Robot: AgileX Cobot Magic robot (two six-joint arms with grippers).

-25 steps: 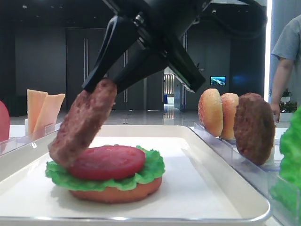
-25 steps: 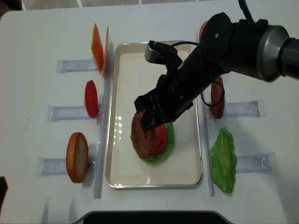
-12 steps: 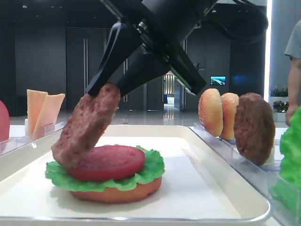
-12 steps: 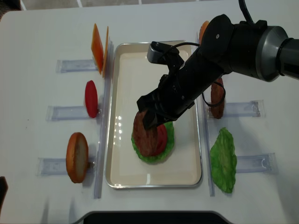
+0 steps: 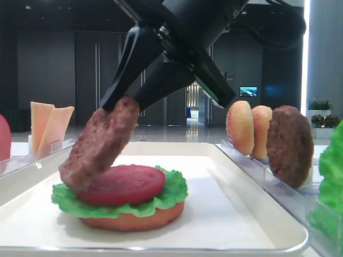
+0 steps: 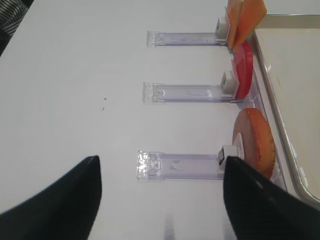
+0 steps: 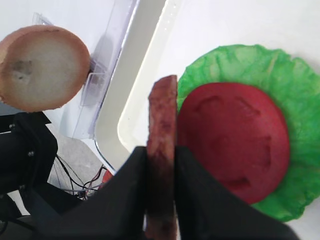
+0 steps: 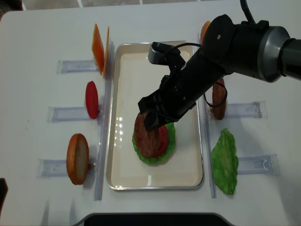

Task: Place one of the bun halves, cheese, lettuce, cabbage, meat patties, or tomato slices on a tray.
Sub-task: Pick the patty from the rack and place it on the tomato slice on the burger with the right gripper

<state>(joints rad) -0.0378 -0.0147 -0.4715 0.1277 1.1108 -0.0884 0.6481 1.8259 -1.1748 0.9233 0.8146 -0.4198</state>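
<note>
My right gripper (image 8: 149, 120) is shut on a dark-brown meat patty (image 5: 99, 144), gripping its upper edge. The patty hangs tilted, its lower edge resting on the left side of a stack on the white tray (image 8: 136, 61). That stack is a bun half (image 5: 134, 220), lettuce (image 5: 174, 193) and a tomato slice (image 5: 126, 183). The right wrist view shows the patty (image 7: 162, 125) edge-on between the black fingers, beside the tomato slice (image 7: 235, 145). My left gripper (image 6: 161, 170) stands open off to the left of the tray, holding nothing.
Clear holders line both long sides of the tray. On the left stand cheese (image 8: 99, 47), a tomato slice (image 8: 91, 100) and a bun half (image 8: 77, 157). On the right are bun halves (image 8: 205, 28), a second patty (image 8: 218, 96) and a lettuce leaf (image 8: 225, 162).
The right gripper has carried the patty slightly rightward, farther over the tomato slice; over the last half second it has barely moved. The person at the right edge has left the view.
</note>
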